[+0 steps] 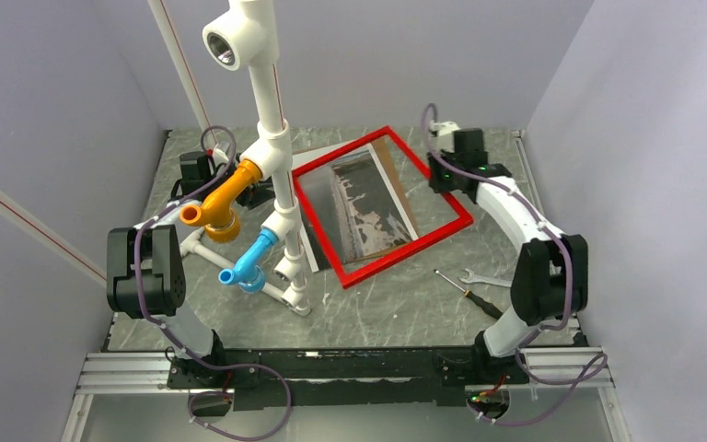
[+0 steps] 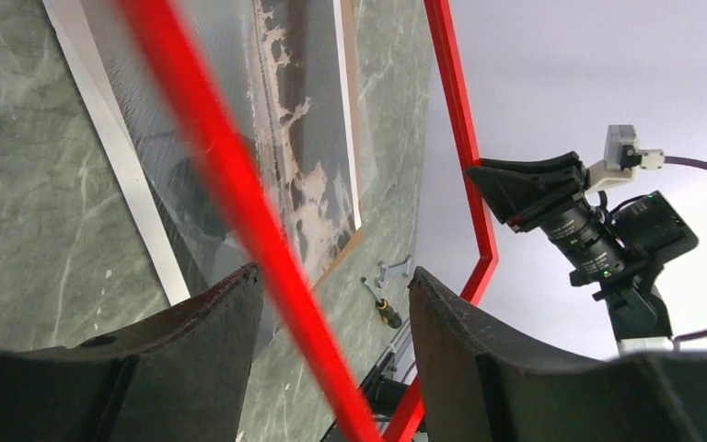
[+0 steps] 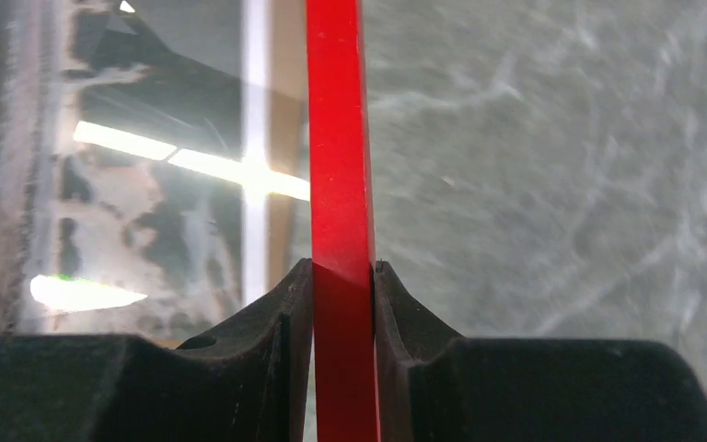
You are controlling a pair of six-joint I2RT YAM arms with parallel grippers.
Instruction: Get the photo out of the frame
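Red frame (image 1: 405, 250), tilted above the photo (image 1: 373, 207) mid-table, is clenched only by your right gripper (image 3: 342, 267) at three o'clock, the left gripper (image 2: 336, 274) gaping around its nine-o'clock rail, so it may pivot loose.

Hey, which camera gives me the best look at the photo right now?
Top external: nearly the whole photo shows through the red frame. Left wrist catches only part of the photo, crossed by a blurred frame rail. Right wrist shows just a glare-washed strip of the photo.
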